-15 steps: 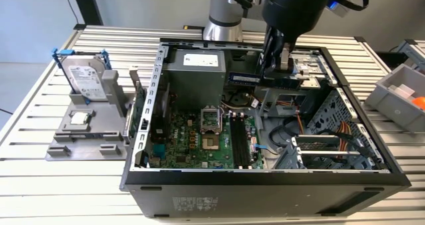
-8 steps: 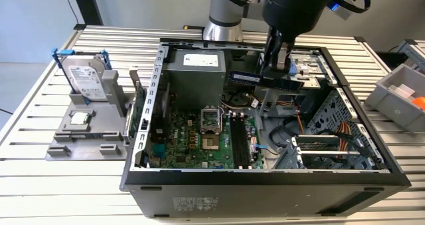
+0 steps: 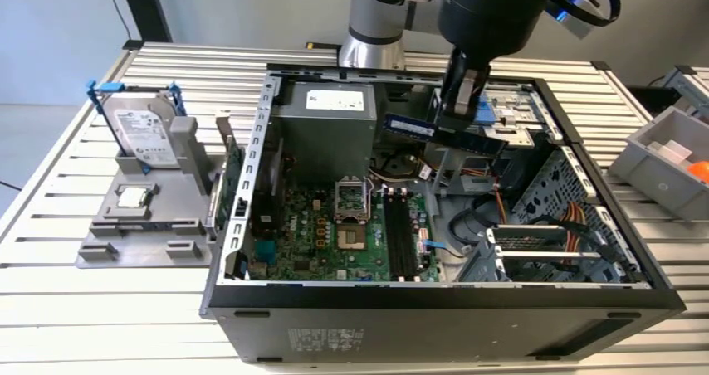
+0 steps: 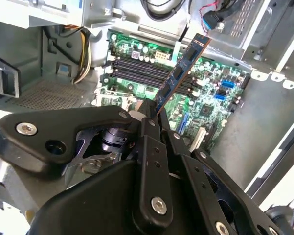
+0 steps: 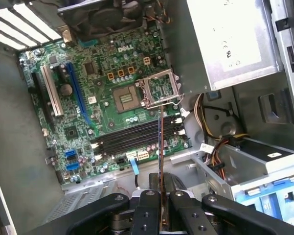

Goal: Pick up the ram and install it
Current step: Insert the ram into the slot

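Observation:
The ram (image 3: 426, 129) is a thin blue-green stick with dark chips, held in the air inside the open computer case (image 3: 443, 296). My gripper (image 3: 459, 114) is shut on the middle of it. In the second wrist view the ram (image 4: 181, 71) juts out from the gripper (image 4: 151, 116) over the green motherboard (image 4: 210, 83). In the first wrist view the ram (image 5: 160, 156) shows edge-on, rising from the gripper (image 5: 161, 197) above the black slots (image 5: 137, 138). These slots (image 3: 401, 236) lie lower on the motherboard, apart from the stick.
A silver power supply (image 3: 321, 126) and cables (image 3: 520, 205) crowd the case near the ram. On the exterior view's left, a grey holder (image 3: 144, 226) carries a hard drive (image 3: 144, 130) and a square processor chip (image 3: 133, 197). A grey bin (image 3: 665, 155) stands at the right.

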